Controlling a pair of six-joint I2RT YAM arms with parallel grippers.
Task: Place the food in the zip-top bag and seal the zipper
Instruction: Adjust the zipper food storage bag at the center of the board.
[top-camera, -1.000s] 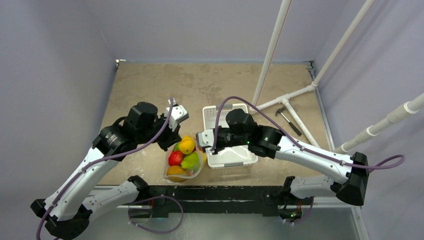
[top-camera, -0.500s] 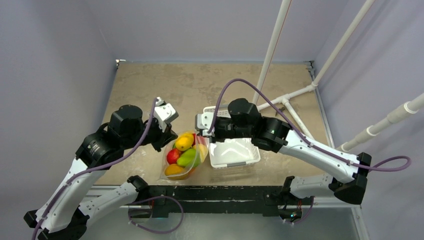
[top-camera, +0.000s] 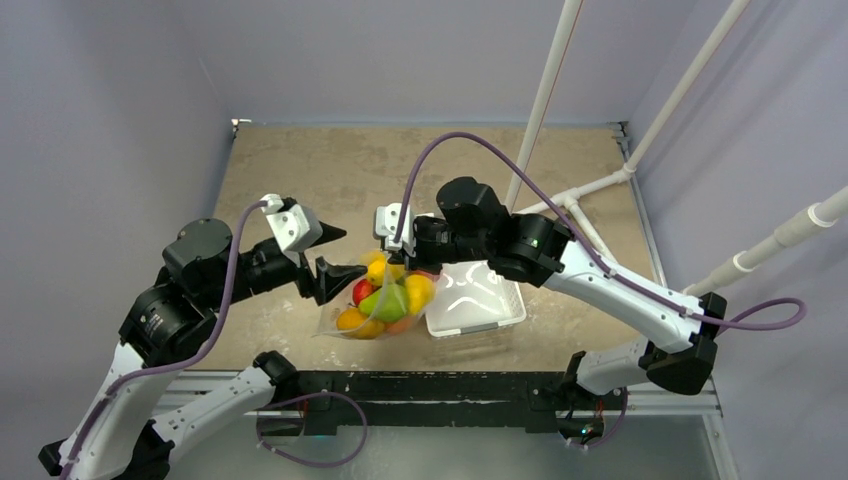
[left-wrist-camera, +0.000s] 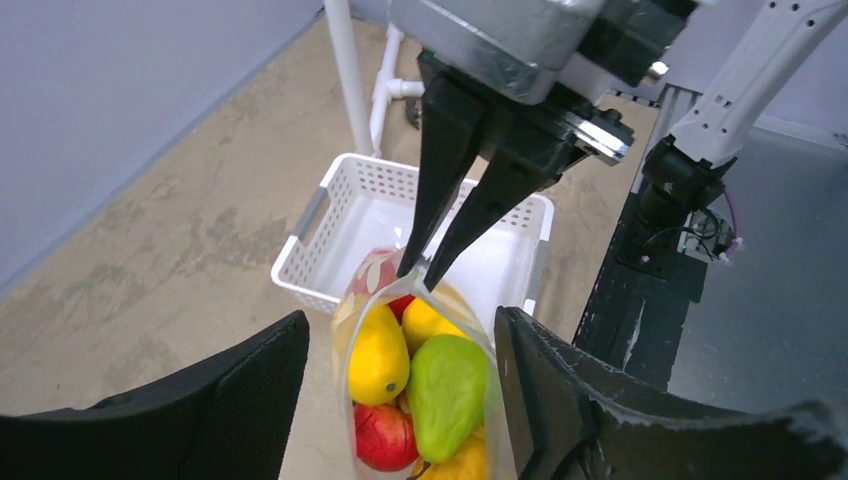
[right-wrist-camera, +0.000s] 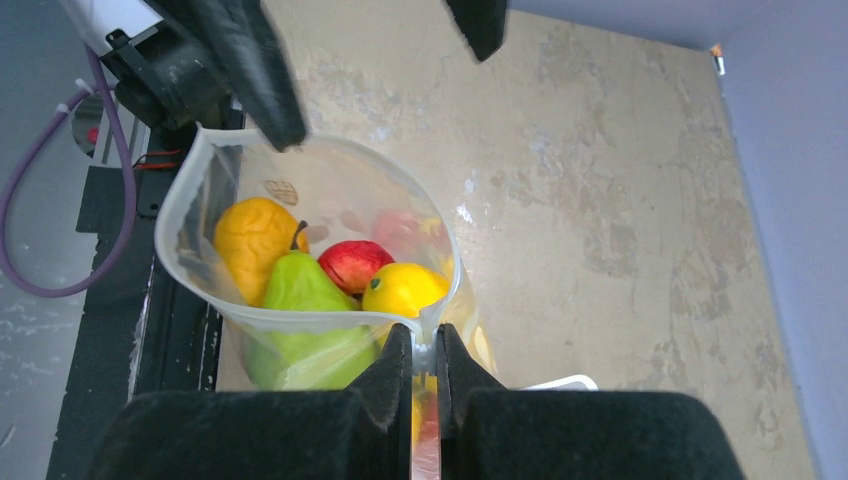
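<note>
While the right gripper (right-wrist-camera: 423, 340) is pinching the zipper (right-wrist-camera: 300, 318), holding the zip-top bag (right-wrist-camera: 340, 200) of food (left-wrist-camera: 445, 390) up beside the white tray (top-camera: 480, 302), the left gripper (left-wrist-camera: 400, 345) is hanging open, jaws beside the bag, both arms reaching inward over the bench (top-camera: 300, 170).

Left arm (top-camera: 150, 330) and right arm (top-camera: 610, 285) reach inward, tips facing. Left gripper (left-wrist-camera: 400, 330) stands wide apart; right gripper (right-wrist-camera: 424, 340) is pinched closed on bag (right-wrist-camera: 350, 200) rim.

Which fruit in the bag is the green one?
The pear inside the zip-top bag; it alone is green. The round fruit beside it is yellow, the apple red, the bumpy one orange.
</note>
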